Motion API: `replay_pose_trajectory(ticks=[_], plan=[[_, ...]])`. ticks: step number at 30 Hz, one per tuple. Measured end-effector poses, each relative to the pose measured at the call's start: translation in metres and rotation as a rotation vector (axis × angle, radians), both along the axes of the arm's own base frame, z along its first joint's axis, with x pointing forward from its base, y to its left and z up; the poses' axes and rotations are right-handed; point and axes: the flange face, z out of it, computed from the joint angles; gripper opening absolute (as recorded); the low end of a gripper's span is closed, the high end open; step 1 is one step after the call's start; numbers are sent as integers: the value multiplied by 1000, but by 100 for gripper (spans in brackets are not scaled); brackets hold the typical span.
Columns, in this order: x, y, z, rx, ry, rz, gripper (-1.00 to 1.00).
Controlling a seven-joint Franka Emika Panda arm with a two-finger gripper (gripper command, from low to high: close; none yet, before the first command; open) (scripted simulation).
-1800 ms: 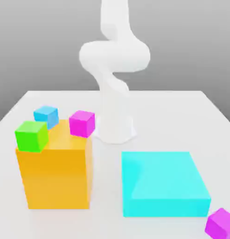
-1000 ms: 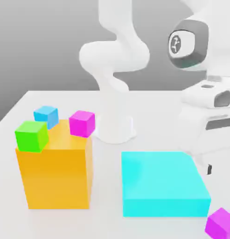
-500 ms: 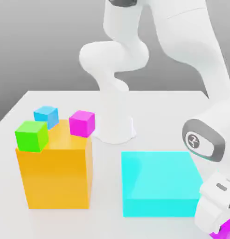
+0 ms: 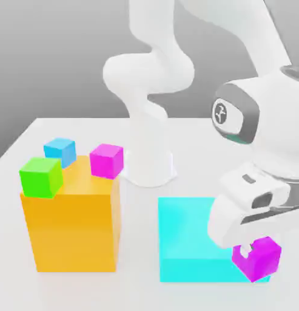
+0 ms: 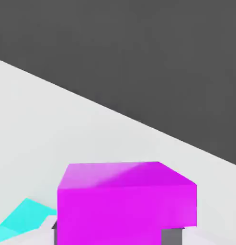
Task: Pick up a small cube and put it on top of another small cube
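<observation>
Purple-magenta small cube clamped in hand — lifted, beside cyan block.

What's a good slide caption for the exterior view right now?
Claw carries the purple-magenta cube beside the cyan block.

Small cube in my gripper: plain, smooth, glossy purple-magenta faces, light sheen on top in hand view. My arm: smooth white plastic-looking shell, softly shiny, grey joint band. Cyan block, orange block: smooth, flat colour, no texture. Table: matt white, even. My fingers: dull grey.
</observation>
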Motion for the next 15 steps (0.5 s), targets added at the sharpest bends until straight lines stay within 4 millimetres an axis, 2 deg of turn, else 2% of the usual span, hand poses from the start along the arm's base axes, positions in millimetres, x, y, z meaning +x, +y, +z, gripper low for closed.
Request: replay_pose_trajectory(ticks=[4, 9, 15], plan=[[-11, -62, 41, -17, -7, -153, -100], [-42, -114, 87, -17, -13, -307, -100], [-93, -176, 130, 14, -15, -507, -100]])
